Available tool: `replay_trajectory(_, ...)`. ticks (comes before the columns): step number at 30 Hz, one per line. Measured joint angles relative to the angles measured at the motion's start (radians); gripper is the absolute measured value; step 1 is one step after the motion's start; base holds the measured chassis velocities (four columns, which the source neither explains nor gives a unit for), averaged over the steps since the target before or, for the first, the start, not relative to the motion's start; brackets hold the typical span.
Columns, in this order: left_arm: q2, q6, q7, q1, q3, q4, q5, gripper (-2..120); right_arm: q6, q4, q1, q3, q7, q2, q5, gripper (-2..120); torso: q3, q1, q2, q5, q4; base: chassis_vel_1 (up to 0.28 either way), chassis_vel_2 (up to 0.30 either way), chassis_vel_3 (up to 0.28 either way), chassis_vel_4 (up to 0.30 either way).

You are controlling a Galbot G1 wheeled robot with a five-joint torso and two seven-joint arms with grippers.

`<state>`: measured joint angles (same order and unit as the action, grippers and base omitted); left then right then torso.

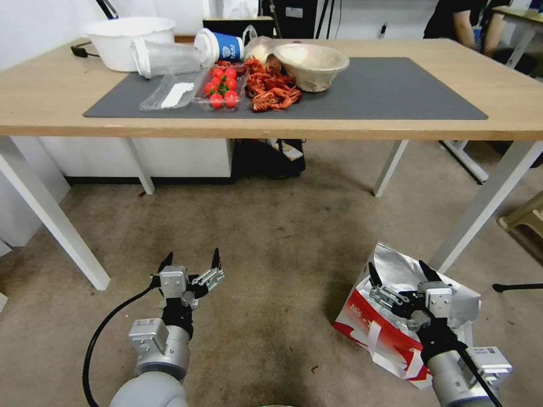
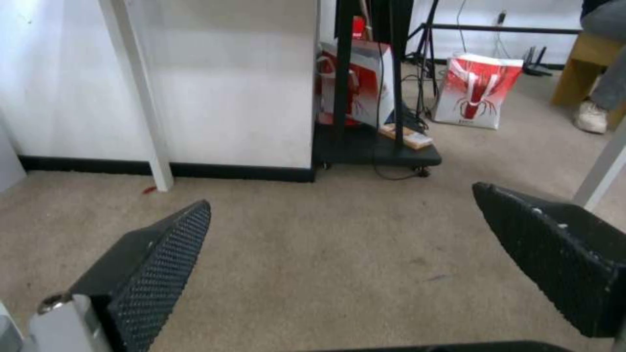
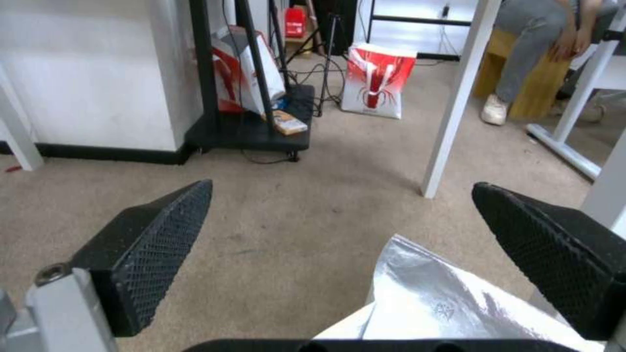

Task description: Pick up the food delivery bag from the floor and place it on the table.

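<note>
The food delivery bag (image 1: 390, 322) sat on the floor (image 1: 271, 254) at near right, below the table (image 1: 509, 96). The right gripper (image 1: 400, 273) hovered over it, fingers released; left gripper (image 1: 191, 259) likewise spread.

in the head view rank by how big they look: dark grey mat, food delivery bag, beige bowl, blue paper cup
1. Dark grey mat on the light-wood table.
2. White and red foil-lined food delivery bag on the carpet; nearer the camera, so it looks bigger than it is.
3. Beige round bowl.
4. Blue and white paper cup.
</note>
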<state>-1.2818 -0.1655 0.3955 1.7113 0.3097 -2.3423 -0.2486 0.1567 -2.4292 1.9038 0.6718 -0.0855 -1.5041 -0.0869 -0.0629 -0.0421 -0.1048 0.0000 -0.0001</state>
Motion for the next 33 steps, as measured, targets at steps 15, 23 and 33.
replay_trajectory(15, 0.006, 0.002, 0.0, 0.008, 0.005, -0.009, -0.001, 100, -0.004, 0.007, 0.002, -0.008, -0.003, -0.003, 0.006, 100, 0.052, 0.005, 0.057, -0.0001, 0.0, 0.0, 0.0, 0.0, 0.0)
replay_trajectory(23, 0.008, 0.002, 0.0, 0.011, 0.007, -0.011, -0.001, 100, -0.007, 0.012, 0.001, -0.008, -0.004, -0.001, 0.007, 100, 0.063, 0.008, 0.08, 0.0, -0.0001, 0.0, 0.0, 0.0, 0.0)
replay_trajectory(33, 0.007, 0.002, -0.003, 0.013, 0.008, -0.012, -0.001, 100, -0.007, 0.017, -0.002, -0.008, -0.005, 0.002, 0.005, 100, 0.063, 0.008, 0.08, 0.0, -0.0001, 0.0, 0.0, 0.0, 0.0)
